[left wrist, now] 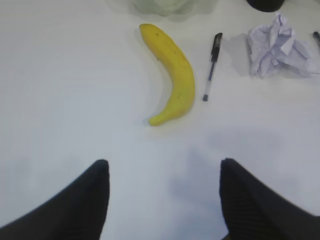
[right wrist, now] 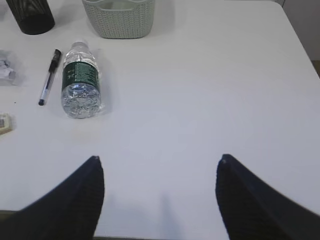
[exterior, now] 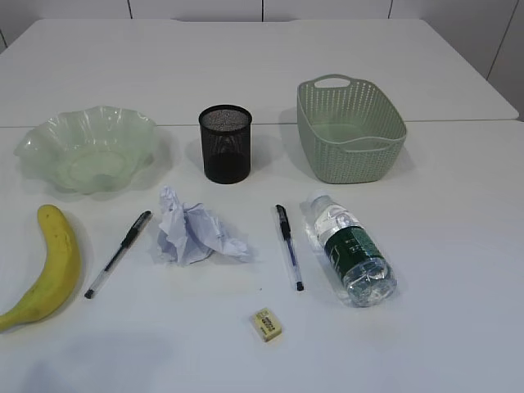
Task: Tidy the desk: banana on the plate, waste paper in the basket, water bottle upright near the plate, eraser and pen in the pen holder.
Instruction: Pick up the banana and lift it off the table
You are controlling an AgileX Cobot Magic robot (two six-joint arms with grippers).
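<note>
A yellow banana (exterior: 53,266) (left wrist: 175,75) lies at the front left, below the pale green wavy plate (exterior: 49,131). Crumpled waste paper (exterior: 192,233) (left wrist: 277,47) sits mid-table between two black-capped pens (exterior: 119,254) (exterior: 288,246). The water bottle (exterior: 350,248) (right wrist: 80,80) lies on its side, cap toward the green basket (exterior: 393,123). A small eraser (exterior: 266,323) rests near the front edge. The black mesh pen holder (exterior: 225,143) stands at the back. My left gripper (left wrist: 164,167) hangs open and empty short of the banana. My right gripper (right wrist: 160,162) is open over bare table, right of the bottle.
Neither arm shows in the exterior view. The white table's right edge and far right corner (right wrist: 280,5) appear in the right wrist view. A seam (exterior: 458,121) between two tabletops runs behind the basket.
</note>
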